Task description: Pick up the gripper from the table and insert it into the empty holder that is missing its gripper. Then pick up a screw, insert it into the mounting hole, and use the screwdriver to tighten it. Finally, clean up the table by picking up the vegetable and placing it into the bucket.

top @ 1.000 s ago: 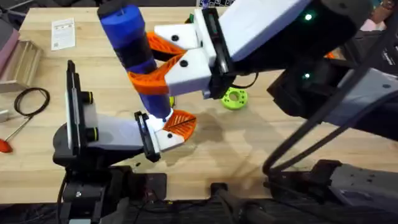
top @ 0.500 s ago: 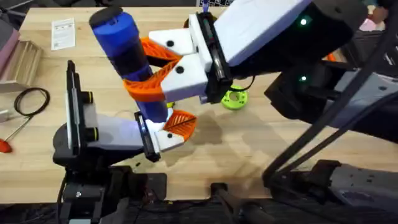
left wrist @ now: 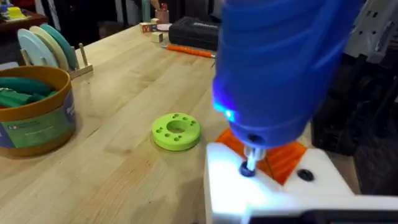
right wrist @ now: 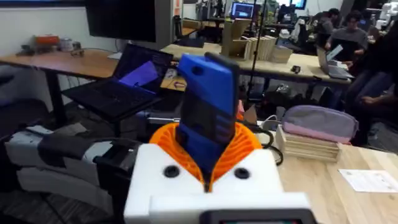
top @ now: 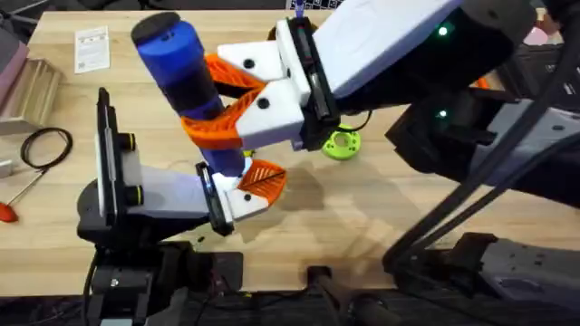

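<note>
My right gripper [top: 207,100] reaches across from the right and is shut on the blue screwdriver [top: 186,77], its orange pads clamped around the barrel [right wrist: 208,118]. The screwdriver stands tilted, top leaning left. Its silver tip [left wrist: 249,163] sits in a hole of the white holder [top: 237,201] at the end of the left arm, with a blue light glowing above it. The orange ribbed gripper [top: 264,177] sits in that holder, just beside the tip [left wrist: 283,158]. The olive-brown bucket [left wrist: 37,112] holds green pieces. A yellow bit [top: 249,154], perhaps the vegetable, peeks out behind the screwdriver.
A green holed disc [top: 342,143] lies on the table right of the holder, and it shows as well in the left wrist view [left wrist: 176,130]. A black cable loop [top: 45,145], a paper card [top: 91,47] and a wooden rack [top: 27,86] occupy the left side. An orange pen [left wrist: 189,51] lies far back.
The right arm shifted slightly left and the screwdriver's top leaned further left, while its tip stayed on the holder. The left arm has not moved.
</note>
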You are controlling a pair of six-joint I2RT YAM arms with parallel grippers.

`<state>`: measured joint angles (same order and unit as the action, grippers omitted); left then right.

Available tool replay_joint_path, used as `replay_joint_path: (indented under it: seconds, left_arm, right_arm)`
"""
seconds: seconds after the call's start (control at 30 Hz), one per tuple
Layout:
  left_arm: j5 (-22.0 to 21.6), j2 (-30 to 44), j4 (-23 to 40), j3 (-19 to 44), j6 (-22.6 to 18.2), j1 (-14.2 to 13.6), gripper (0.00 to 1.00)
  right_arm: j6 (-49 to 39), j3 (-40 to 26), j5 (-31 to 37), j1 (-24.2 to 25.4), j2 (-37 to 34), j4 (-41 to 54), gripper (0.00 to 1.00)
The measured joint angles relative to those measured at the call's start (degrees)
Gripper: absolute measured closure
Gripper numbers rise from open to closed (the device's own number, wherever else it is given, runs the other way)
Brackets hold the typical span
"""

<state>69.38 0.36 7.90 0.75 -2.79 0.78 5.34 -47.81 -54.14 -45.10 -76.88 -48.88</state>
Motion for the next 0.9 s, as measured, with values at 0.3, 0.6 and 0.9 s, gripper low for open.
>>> replay_joint_path:
  seconds: [0.3, 0.6, 0.9]
  left_arm:
    - [0.0, 0.0, 0.0, 0.0, 0.0, 0.0, 0.988]
    - [0.0, 0.0, 0.0, 0.0, 0.0, 0.0, 0.988]
    - [0.0, 0.0, 0.0, 0.0, 0.0, 0.0, 0.988]
  right_arm:
    - [-0.6, 0.0, -1.0, 0.0, 0.0, 0.0, 0.978]
    - [-1.0, 0.0, -1.2, 0.2, 0.0, 0.0, 0.978]
    - [-1.1, 0.0, -1.5, 0.8, 0.0, 0.1, 0.978]
